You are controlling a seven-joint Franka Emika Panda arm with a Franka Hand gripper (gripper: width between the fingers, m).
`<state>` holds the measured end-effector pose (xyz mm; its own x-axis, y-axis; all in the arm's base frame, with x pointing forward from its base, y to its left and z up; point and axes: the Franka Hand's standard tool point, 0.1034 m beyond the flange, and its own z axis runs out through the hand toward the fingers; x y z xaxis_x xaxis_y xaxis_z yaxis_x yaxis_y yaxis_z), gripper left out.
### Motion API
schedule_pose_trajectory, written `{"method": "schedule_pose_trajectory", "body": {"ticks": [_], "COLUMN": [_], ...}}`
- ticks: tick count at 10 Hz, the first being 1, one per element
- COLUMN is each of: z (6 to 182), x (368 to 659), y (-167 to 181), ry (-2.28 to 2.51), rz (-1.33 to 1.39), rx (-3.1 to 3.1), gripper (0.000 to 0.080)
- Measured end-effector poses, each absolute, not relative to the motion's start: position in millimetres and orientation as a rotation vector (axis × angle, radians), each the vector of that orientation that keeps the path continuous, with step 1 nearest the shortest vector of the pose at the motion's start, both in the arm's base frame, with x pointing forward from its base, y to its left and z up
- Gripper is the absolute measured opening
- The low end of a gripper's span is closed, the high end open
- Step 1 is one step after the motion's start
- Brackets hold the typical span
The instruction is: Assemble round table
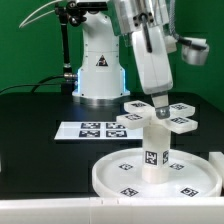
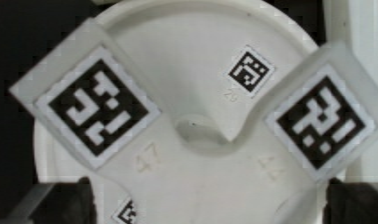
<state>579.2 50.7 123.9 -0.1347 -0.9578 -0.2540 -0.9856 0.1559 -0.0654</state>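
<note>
Cross-shaped base (image 1: 178, 110) is sitting on the leg (image 1: 153, 152), the gripper (image 1: 158, 104) at its hub with open jaws, holding nothing; any offset is risking tipping the leg.

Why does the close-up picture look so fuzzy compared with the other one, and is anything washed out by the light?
Wrist view: the cross-shaped base fills the frame so near the lens that its tag edges look soft. Exterior view: sharper overall, though the white round disc and leg glare bright against the dark table.
</note>
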Motion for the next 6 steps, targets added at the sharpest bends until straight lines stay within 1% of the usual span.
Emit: {"method": "schedule_pose_trajectory", "body": {"ticks": [1, 2, 5, 6], "z": [130.7, 127.9, 127.2, 127.7], "x": [580.7, 579.6, 579.0, 577.6], "y": [51.0, 52.0, 53.1, 54.7], "ry": [2.182, 2.160, 2.066, 1.883], "rz": [0.169, 0.171, 0.157, 0.154], "rx": [-1.892, -1.918, -2.015, -2.198], "gripper": [0.0648, 0.0649, 0.0649, 0.0649]}}
